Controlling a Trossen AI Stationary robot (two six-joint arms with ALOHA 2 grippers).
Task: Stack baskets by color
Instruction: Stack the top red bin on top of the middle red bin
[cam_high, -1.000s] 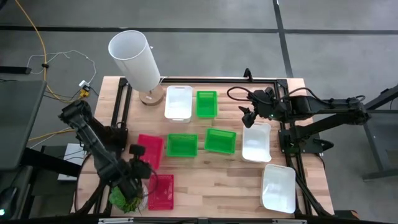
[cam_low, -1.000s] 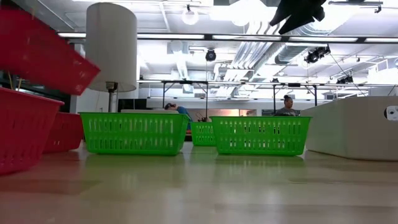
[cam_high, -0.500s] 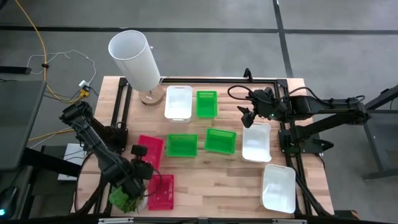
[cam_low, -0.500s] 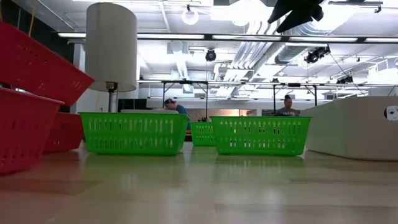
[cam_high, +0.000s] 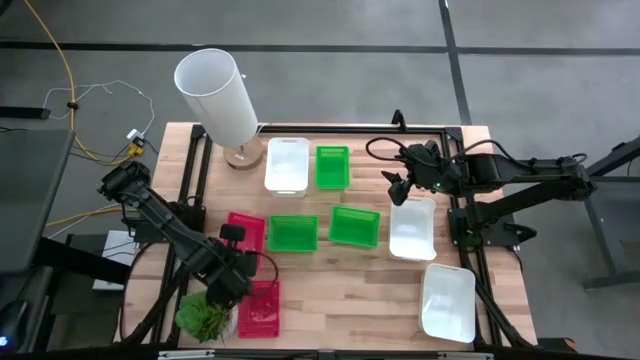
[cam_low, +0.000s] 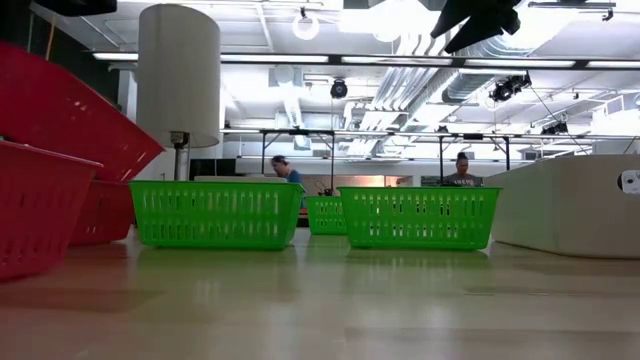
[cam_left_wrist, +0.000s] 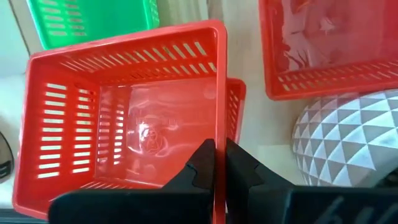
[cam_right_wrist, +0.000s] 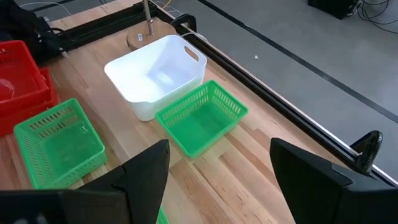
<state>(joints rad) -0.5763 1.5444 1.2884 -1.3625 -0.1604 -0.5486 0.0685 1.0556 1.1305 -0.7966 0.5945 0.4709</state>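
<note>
My left gripper (cam_high: 240, 272) (cam_left_wrist: 216, 146) is shut on a red basket (cam_left_wrist: 124, 118) (cam_low: 70, 110), held tilted over a second red basket (cam_high: 243, 232) whose rim (cam_left_wrist: 237, 106) shows beneath it. The third red basket (cam_high: 258, 306) lies near the front edge. Three green baskets (cam_high: 292, 232) (cam_high: 355, 226) (cam_high: 332, 167) stand in the middle and at the back. White baskets lie at the back (cam_high: 287, 165) and on the right (cam_high: 413, 228) (cam_high: 448, 302). My right gripper (cam_high: 398, 182) (cam_right_wrist: 217, 186) hangs open above the table's right half, holding nothing. My left gripper pinches the rim of the red basket's near end wall (cam_left_wrist: 217, 134), one finger inside the basket and one outside. The fingers point straight down from above. The basket hangs tilted over the red basket beneath it; I cannot tell whether its low end touches that one.
A tall white cylinder (cam_high: 218, 95) on a round wooden base stands at the far left corner. A potted plant (cam_high: 205, 318) in a white patterned pot (cam_left_wrist: 348, 140) sits at the near left, close to my left gripper. People show in the room behind.
My left gripper has gone toward the table's right edge and a little down, turning slightly, still shut on the red basket. The tilted basket has travelled with it, its low corner now closer to the nearest green basket.
</note>
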